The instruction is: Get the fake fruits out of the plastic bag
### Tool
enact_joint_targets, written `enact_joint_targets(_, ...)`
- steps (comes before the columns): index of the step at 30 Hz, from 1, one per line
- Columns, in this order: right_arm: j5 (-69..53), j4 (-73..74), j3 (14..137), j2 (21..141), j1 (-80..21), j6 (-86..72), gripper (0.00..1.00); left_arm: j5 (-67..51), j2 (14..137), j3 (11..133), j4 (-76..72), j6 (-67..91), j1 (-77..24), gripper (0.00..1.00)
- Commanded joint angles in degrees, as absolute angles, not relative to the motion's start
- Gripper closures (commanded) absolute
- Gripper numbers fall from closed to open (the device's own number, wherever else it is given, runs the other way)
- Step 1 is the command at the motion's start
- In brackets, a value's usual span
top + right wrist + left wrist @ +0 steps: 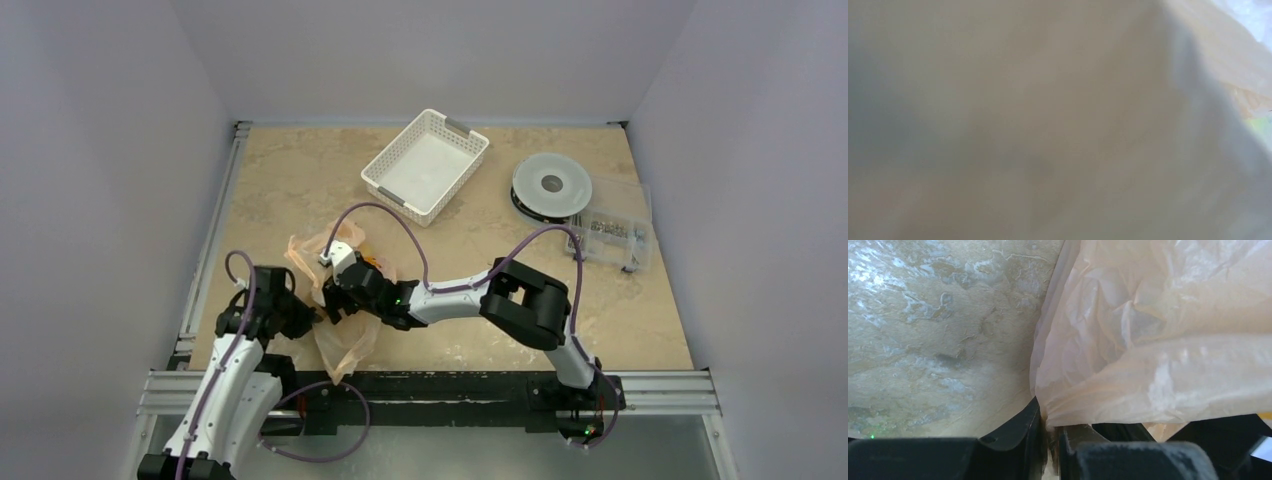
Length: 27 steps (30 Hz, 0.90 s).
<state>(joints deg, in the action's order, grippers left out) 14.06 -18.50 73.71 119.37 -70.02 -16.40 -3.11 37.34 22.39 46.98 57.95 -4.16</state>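
the plastic bag (1148,340) looks thin, limp and slippery, best held by a fold. the left gripper (1050,440) pinches its film tight. the right gripper (335,298) is smothered in film, so i cannot tell its opening.

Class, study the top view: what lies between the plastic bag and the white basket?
In the top view, only bare table separates the plastic bag from the white basket; a purple cable arches over that stretch.
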Motion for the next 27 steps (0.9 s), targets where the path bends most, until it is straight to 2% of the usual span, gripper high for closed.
enact_joint_targets(1,15.8,-18.7,74.5,118.8,-69.9,-14.8,0.23,-2.4,35.3,27.1,50.4,58.7,-4.3,0.77)
enact_joint_targets(3,15.7,-19.3,74.0,118.4,-69.8,-14.9,0.30,-1.8,33.3,29.7,53.2,58.4,-4.3,0.61)
enact_joint_targets(5,14.6,-20.0,73.5,117.6,-69.9,-15.2,0.43,-0.9,31.1,32.6,56.6,57.9,-4.3,0.49)
enact_joint_targets(8,13.3,-20.7,73.3,116.1,-69.9,-16.1,0.61,1.0,28.3,37.6,61.2,56.8,-4.2,0.40)
enact_joint_targets(12,12.7,-20.7,73.1,113.9,-69.9,-16.7,0.77,3.7,25.6,43.5,65.9,53.9,-4.3,0.37)
enact_joint_targets(16,12.2,-19.2,71.8,110.3,-69.9,-17.3,0.87,6.1,24.6,49.1,66.7,49.1,-4.3,0.35)
enact_joint_targets(20,10.7,-17.9,69.1,105.4,-69.9,-19.1,0.92,5.6,25.9,50.5,61.3,39.4,-4.3,0.34)
enact_joint_targets(24,7.9,-14.1,66.6,100.9,-69.8,-20.5,0.93,-2.9,30.8,50.3,55.9,28.5,-4.2,0.34)
enact_joint_targets(27,6.7,-12.9,63.2,96.8,-69.7,-21.1,0.94,-5.2,35.7,51.3,54.6,25.1,-4.3,0.30)
